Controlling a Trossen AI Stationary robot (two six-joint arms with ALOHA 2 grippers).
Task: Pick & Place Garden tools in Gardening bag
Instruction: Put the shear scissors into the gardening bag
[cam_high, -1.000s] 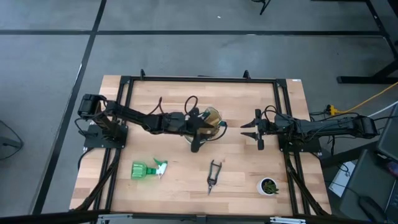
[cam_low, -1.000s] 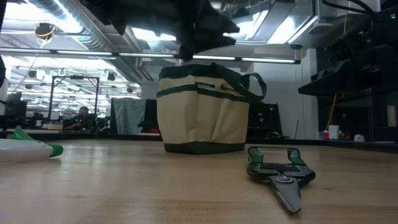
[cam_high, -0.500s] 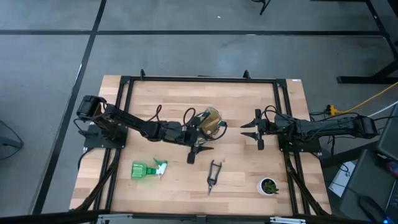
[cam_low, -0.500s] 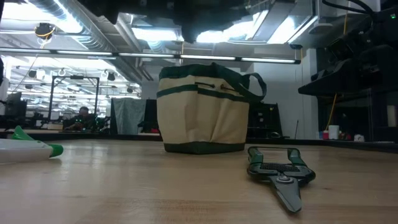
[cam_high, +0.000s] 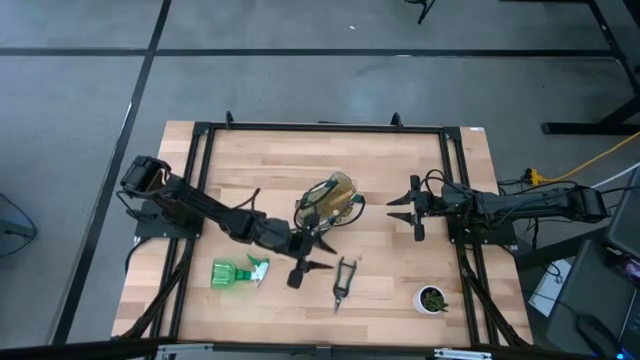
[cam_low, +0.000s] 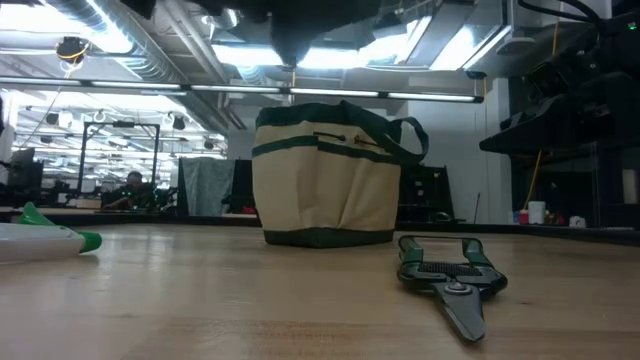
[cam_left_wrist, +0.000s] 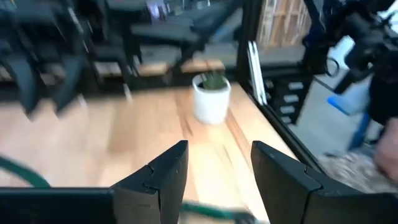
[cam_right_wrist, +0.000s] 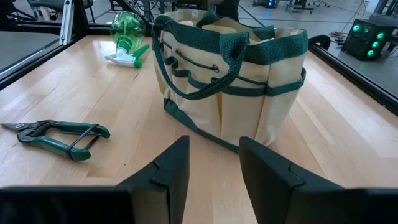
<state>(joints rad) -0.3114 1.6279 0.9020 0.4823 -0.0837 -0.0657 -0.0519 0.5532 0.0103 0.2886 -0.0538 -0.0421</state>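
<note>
Left gripper (cam_high: 303, 266) hangs empty beside the gardening bag (cam_high: 335, 196), fingers (cam_left_wrist: 163, 171) parted with nothing between them.

The cream, green-trimmed bag stands upright near the middle of the table (cam_high: 240, 170). The pruning shears (cam_high: 343, 281) lie flat just in front of the bag, close beside the left gripper; the green spray bottle (cam_high: 239, 271) lies on its side farther out on that side. The right gripper (cam_high: 401, 211) waits on the bag's other side, fingers (cam_right_wrist: 168, 167) apart and empty. A small potted plant (cam_high: 432, 298) sits beyond the shears near the table's corner.
</note>
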